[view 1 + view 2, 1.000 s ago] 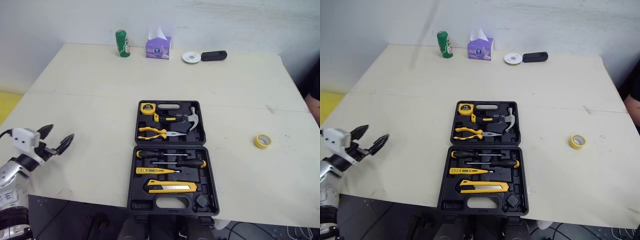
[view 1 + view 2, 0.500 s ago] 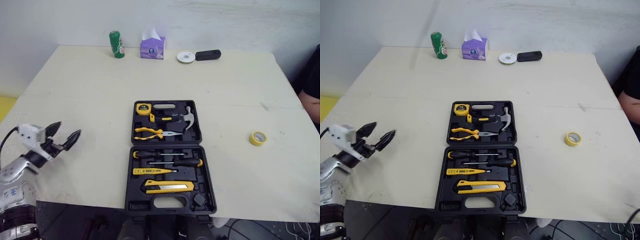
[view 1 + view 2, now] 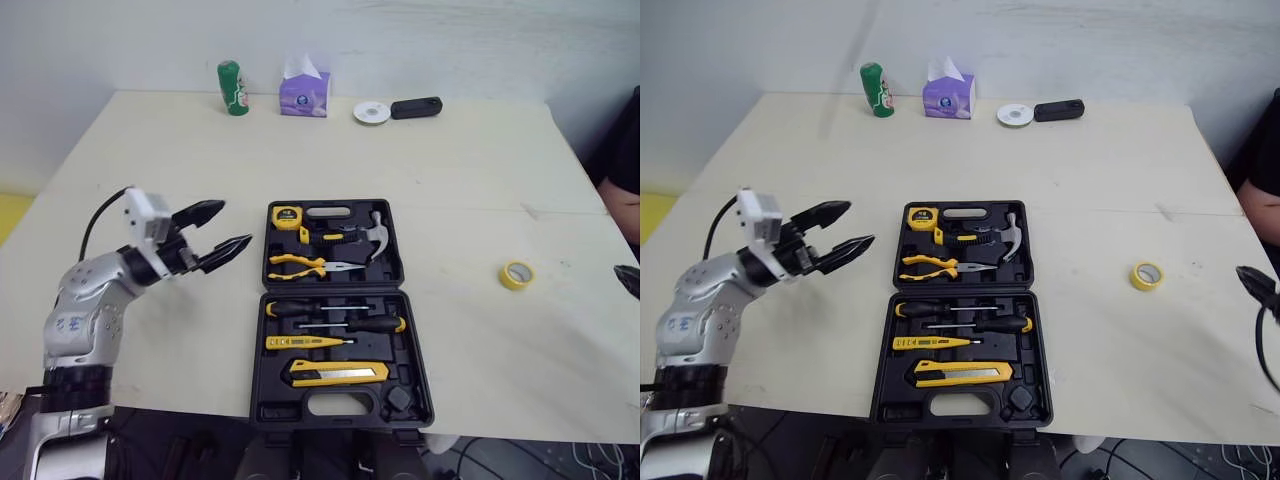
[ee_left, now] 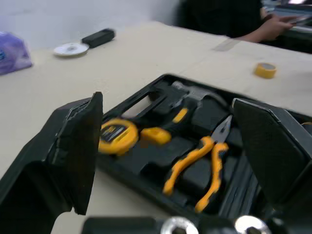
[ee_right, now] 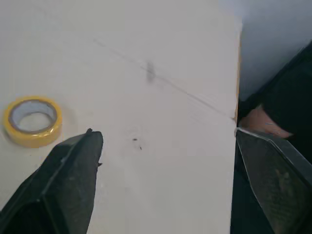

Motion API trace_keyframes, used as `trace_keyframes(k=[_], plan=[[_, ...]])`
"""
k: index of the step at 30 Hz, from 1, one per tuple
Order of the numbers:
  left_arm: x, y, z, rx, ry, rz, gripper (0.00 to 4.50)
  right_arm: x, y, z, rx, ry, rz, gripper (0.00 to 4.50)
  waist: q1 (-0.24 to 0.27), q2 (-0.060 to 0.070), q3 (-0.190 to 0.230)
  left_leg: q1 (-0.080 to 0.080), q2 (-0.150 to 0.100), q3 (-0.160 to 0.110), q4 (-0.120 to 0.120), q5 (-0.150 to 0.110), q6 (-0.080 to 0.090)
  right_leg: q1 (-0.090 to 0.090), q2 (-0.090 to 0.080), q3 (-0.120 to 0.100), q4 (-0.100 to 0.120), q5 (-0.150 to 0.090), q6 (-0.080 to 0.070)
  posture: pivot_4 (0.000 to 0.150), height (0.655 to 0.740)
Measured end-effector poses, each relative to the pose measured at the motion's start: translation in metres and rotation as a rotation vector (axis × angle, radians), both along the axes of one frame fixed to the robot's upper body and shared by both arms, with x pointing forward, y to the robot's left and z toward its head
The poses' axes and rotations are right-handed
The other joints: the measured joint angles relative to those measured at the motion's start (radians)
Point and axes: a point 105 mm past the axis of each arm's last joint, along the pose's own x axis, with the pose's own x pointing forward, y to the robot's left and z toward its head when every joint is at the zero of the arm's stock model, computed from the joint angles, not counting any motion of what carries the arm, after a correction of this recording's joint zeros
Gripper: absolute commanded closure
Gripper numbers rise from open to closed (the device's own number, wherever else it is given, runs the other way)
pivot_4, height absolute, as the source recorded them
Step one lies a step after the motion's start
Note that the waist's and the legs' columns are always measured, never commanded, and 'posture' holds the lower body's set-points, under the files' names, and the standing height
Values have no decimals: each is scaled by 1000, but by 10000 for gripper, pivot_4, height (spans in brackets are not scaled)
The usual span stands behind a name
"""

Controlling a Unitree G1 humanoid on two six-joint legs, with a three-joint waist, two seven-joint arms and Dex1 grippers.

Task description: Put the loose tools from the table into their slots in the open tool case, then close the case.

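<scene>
I read the tool case (image 3: 275, 412) lying open at the near centre of the table (image 3: 180, 170). Its far half holds the tape measure (image 3: 291, 215) at left, the hammer (image 3: 378, 232) at right and the pliers (image 3: 305, 265) nearer; its near half holds the screwdrivers (image 3: 340, 325), then the tester (image 3: 310, 342), then the utility knife (image 3: 340, 374) nearest. Along the far edge, left to right, I see a can (image 3: 233, 88), a tissue box (image 3: 304, 92), a disc (image 3: 372, 113) and a small block (image 3: 415, 107). The roll of tape (image 3: 516, 275) lies well right of the case, with the left gripper (image 3: 235, 222) just left of the far half and the right gripper (image 5: 165, 132) right of the roll.
</scene>
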Motion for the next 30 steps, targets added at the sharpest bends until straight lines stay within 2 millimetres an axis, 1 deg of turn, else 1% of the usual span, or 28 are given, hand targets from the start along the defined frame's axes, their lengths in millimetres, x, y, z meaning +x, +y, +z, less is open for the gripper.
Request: trace_keyframes(k=[2, 4, 6, 8, 9, 12, 14, 15, 17, 19, 23, 26, 27, 30], plan=[[-3, -9, 1, 8, 6, -41, 276, 9, 7, 7, 3, 60, 80, 0, 0, -1, 1, -1, 0, 0, 0, 0, -1, 0, 1, -1, -1, 0, 0, 1500, 7400], [-6, -22, -1, 22, 13, -93, 276, 14, 12, 3, -42, 190, 157, 0, -1, -1, 1, -2, 0, 0, 0, 1, 0, 0, 1, -2, -1, 0, 0, 1500, 7400], [-7, -27, 0, 23, 16, -110, 276, 19, 12, 1, -95, 262, 195, 0, -1, -3, 2, -3, 0, 0, 1, 1, 0, 0, 1, -3, -1, 0, 0, 1500, 7400], [-9, -31, 2, 14, 14, -125, 276, 29, 14, 6, -116, 286, 223, 0, -2, -3, 3, -4, 0, 0, 3, 1, 1, 0, 0, -3, -2, 0, 1, 1500, 7400], [-9, -36, 4, 7, 11, -140, 276, 34, 16, 12, -126, 289, 236, 0, -2, -3, 3, -5, -1, 0, 3, 2, 1, 0, 0, -3, -4, 1, 1, 1500, 7400], [-12, -42, 3, -14, 33, -170, 276, 46, 20, 19, -171, 321, 266, 0, -1, -4, 4, -5, -1, -1, 4, 2, 0, 0, 0, -4, -3, 1, 1, 1500, 7400], [-18, -54, 2, -22, 53, -234, 276, 56, 26, 13, -204, 380, 302, 0, -3, -5, 5, -5, 0, -1, 4, 2, 0, 0, 0, -4, -3, 1, 1, 1500, 7400], [-22, -63, 1, -22, 70, -283, 276, 62, 32, 7, -211, 422, 330, 0, -3, -6, 6, -5, 0, -1, 4, 2, 0, 0, 0, -4, -3, 1, 1, 1500, 7400], [-28, -71, 0, -13, 88, -331, 276, 67, 37, -6, -210, 496, 359, 0, -3, -5, 7, -6, 0, -2, 4, 3, -1, -1, 1, -4, -3, 1, 1, 1500, 7400], [-28, -73, 0, -11, 97, -341, 276, 68, 38, -11, -213, 536, 371, 0, -2, -4, 8, -8, 0, -3, 4, 3, -1, -2, 1, -6, -1, 1, 1, 1500, 7400], [-30, -76, -3, -5, 117, -354, 276, 73, 47, -15, -241, 597, 420, 0, -1, -4, 8, -14, -1, -5, 6, 4, 0, -5, 1, -8, 0, 1, 1, 1500, 7400], [-31, -77, -2, -2, 116, -358, 276, 70, 49, -21, -258, 657, 452, 0, 2, -4, 8, -15, -1, -6, 6, 4, 0, -5, 1, -9, 0, 1, 1, 1500, 7400], [-33, -78, -2, 1, 112, -360, 276, 67, 50, -25, -264, 707, 469, 0, 2, -4, 8, -15, -1, -6, 6, 4, 0, -5, 1, -9, 0, 1, 2, 1500, 7400], [-34, -78, -2, 1, 112, -358, 276, 65, 52, -31, -274, 758, 475, 0, -1, -4, 8, -15, -1, -7, 7, 5, 0, -5, 1, -9, 1, 1, 2, 1500, 7400]])
